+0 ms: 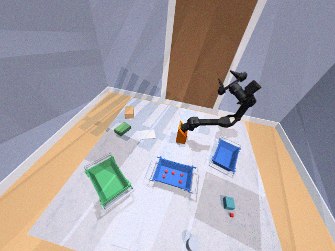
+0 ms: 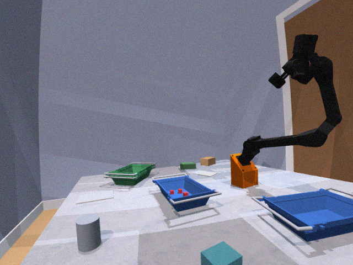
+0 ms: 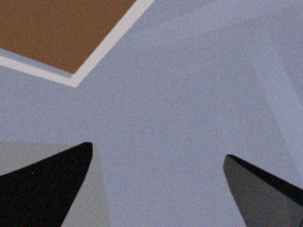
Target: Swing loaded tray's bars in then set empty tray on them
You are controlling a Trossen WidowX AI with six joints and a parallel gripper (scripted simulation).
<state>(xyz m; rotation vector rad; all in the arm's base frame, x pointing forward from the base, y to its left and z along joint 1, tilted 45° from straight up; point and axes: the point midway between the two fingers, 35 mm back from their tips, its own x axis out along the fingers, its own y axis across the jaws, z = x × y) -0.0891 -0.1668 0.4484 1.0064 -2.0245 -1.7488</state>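
Five red blocks (image 1: 173, 172) (image 2: 180, 191) lay spread inside the loaded blue tray (image 1: 172, 184) (image 2: 189, 203), which stood upright around the middle of the desk (image 1: 151, 210) (image 2: 119, 233); its long axis ran roughly along the door-side edge, with one short end towards the green tray (image 1: 109, 179) (image 2: 125, 180) and the other towards the opposite side edge; both its bars hung outside those short ends, swung out from its open top.

The empty blue tray (image 1: 226, 154) (image 2: 319, 213) stood upright near that side edge, apart from the loaded one; its long axis ran, slightly slanted, from the door side towards the opposite edge, so it lay crosswise to the loaded tray; its own bars were swung outward too, one at each short end.

The green tray stood near the other side edge, its long axis slanting across that edge's line; a teal block (image 1: 229, 203) (image 2: 222, 254) lay towards the corner beyond the empty blue tray, with a loose red block (image 1: 232, 215) just beside it.

The gripper (image 1: 224, 75) (image 2: 288, 76) (image 3: 159, 155) was high above the desk, well apart from all the trays; its jaws stood nearly fully open, with nothing between them.
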